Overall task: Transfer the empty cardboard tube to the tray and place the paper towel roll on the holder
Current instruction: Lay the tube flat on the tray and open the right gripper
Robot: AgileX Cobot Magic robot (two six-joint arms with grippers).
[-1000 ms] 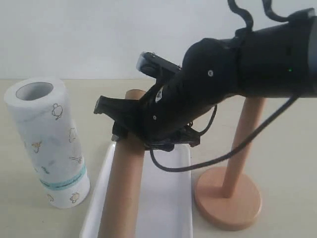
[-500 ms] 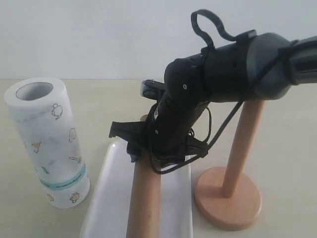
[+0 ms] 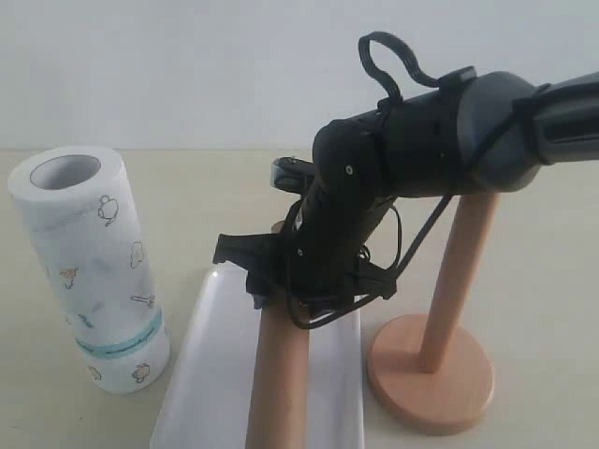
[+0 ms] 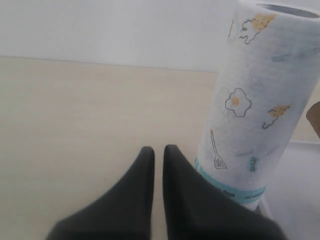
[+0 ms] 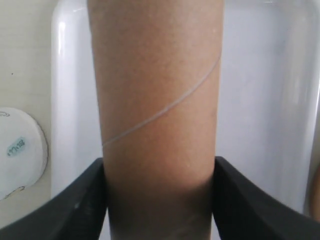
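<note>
The brown cardboard tube [image 3: 279, 374] hangs lengthwise over the white tray [image 3: 211, 374], and my right gripper [image 3: 301, 281] is shut on its upper part. In the right wrist view the tube [image 5: 157, 100] fills the middle, the gripper [image 5: 160, 172] pinches it from both sides, and the tray [image 5: 255, 100] lies beneath. The paper towel roll [image 3: 89, 271] stands upright to the left of the tray. My left gripper [image 4: 158, 155] is shut and empty, low over the table beside the roll [image 4: 260, 100]. The wooden holder [image 3: 430, 374] stands bare to the right of the tray.
The holder's pole [image 3: 463, 271] rises close behind my right arm. The table is pale beige, with a white wall behind it. The tray's rim [image 4: 300, 145] shows past the roll in the left wrist view.
My right gripper has carried the tube to the right, from above the tray's left rim to over the tray's middle, and turned it more in line with the tray. The roll and holder have not moved.
</note>
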